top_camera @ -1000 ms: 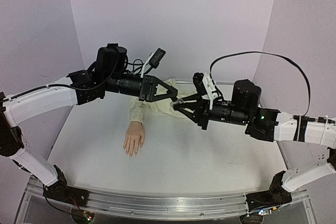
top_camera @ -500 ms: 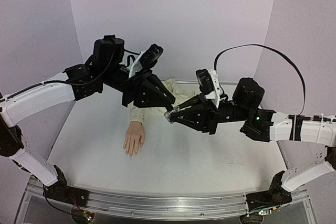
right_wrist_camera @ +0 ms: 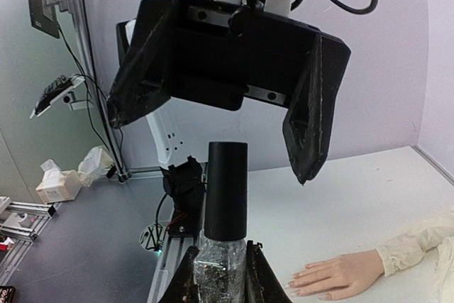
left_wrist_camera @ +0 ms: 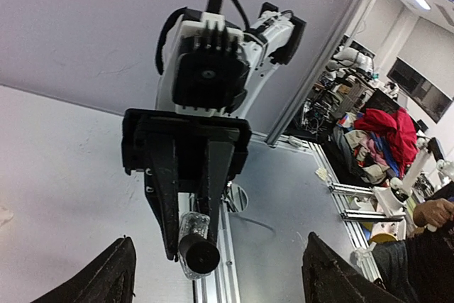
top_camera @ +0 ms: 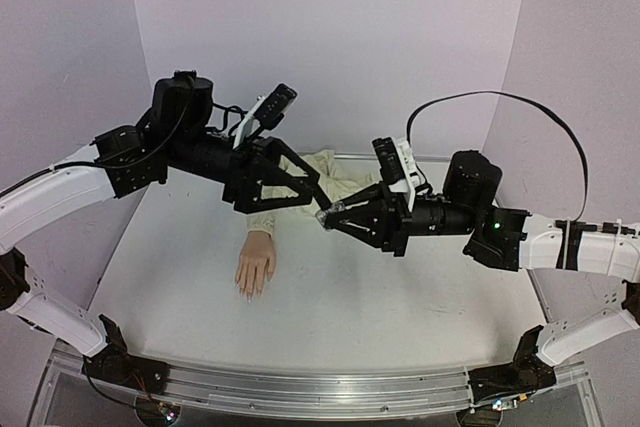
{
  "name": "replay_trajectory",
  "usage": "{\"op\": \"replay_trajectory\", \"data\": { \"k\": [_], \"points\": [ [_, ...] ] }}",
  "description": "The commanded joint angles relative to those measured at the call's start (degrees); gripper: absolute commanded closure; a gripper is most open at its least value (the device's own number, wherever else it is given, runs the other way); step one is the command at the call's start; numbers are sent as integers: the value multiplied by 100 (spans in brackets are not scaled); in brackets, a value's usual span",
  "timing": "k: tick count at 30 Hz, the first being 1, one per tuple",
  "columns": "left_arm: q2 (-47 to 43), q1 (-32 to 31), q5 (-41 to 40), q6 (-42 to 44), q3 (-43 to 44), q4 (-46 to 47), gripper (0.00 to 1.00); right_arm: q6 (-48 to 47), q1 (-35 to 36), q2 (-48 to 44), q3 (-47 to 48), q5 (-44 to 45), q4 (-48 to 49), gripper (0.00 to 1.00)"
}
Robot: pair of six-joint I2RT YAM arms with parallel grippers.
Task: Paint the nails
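Observation:
The pale mannequin hand (top_camera: 256,265) lies palm down on the white table, its cream sleeve (top_camera: 335,169) running back under the arms. Its nails (right_wrist_camera: 294,287) show as tiny pale tips. My right gripper (top_camera: 328,217) is shut on the glass body of a small polish bottle (right_wrist_camera: 223,264), and the bottle's black cap (right_wrist_camera: 225,189) points toward my left gripper. My left gripper (top_camera: 310,197) stands open just past the cap, one finger on each side and touching nothing. In the left wrist view the cap (left_wrist_camera: 198,254) faces the camera between my spread fingertips (left_wrist_camera: 113,274).
Lilac walls close the table in at the back and sides. An aluminium rail (top_camera: 300,392) carrying the arm bases runs along the near edge. The right arm's black cable (top_camera: 500,102) loops above it.
My left gripper was shut at the bottle's cap; it has opened wide and drawn back a little to the left. The right gripper has kept its hold on the bottle.

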Motion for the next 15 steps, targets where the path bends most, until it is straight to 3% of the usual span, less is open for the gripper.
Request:
{"op": "replay_trajectory", "data": {
  "k": [1,15],
  "points": [
    [-16,-5,-740,-191,229,-544,20,-543,-16,-37,319,459,-236,100],
    [491,-66,-711,-203,596,-611,59,-749,-20,150,401,785,-358,100]
  ]
}}
